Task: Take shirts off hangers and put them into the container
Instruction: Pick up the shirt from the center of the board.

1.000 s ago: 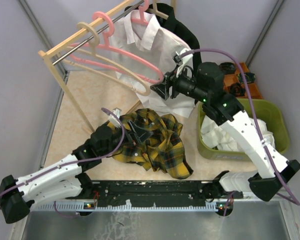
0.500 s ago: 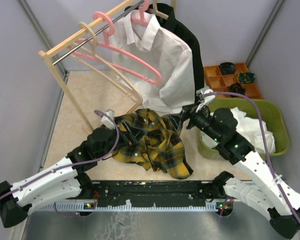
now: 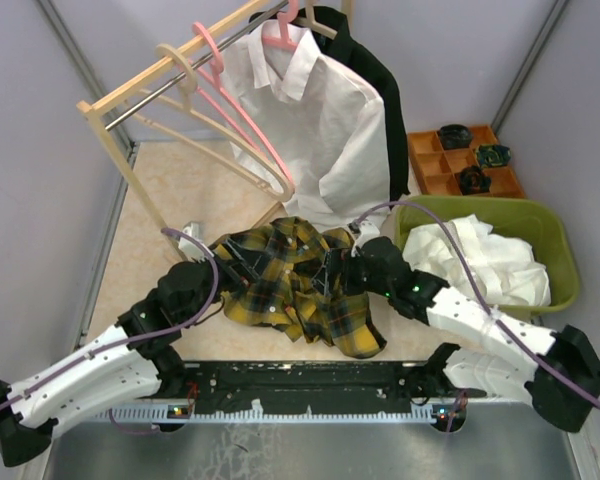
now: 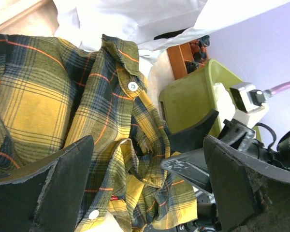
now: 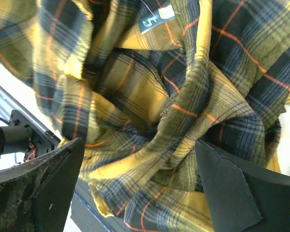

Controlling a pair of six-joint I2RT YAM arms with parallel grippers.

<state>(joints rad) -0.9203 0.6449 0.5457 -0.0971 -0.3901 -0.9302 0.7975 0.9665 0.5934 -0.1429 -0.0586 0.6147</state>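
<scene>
A yellow-and-dark-green plaid shirt (image 3: 298, 290) lies crumpled on the table between my arms. My left gripper (image 3: 240, 264) stands open at its left edge, the plaid cloth (image 4: 63, 96) spread just beyond its fingers (image 4: 43, 188). From the right, my right gripper (image 3: 330, 270) stands open over the shirt, with bunched plaid folds (image 5: 159, 96) between its fingers (image 5: 232, 193). One white shirt (image 3: 480, 262) lies in the olive-green container (image 3: 567, 262). Another white shirt (image 3: 320, 120) hangs on a pink hanger, with a black shirt (image 3: 385, 95) behind it. Bare pink (image 3: 242, 110) and beige (image 3: 195, 85) hangers hang on the rack.
The wooden rack with its metal bar (image 3: 130, 95) stands at the back left. An orange compartment tray (image 3: 430, 165) sits behind the container. In the left wrist view the right gripper (image 4: 193, 150) sits close in front of the container wall (image 4: 193, 96).
My right arm swung from beside the rack down to the plaid shirt, and its jaws opened wide. The bare pink hanger swung left. My left gripper drew back slightly to the left.
</scene>
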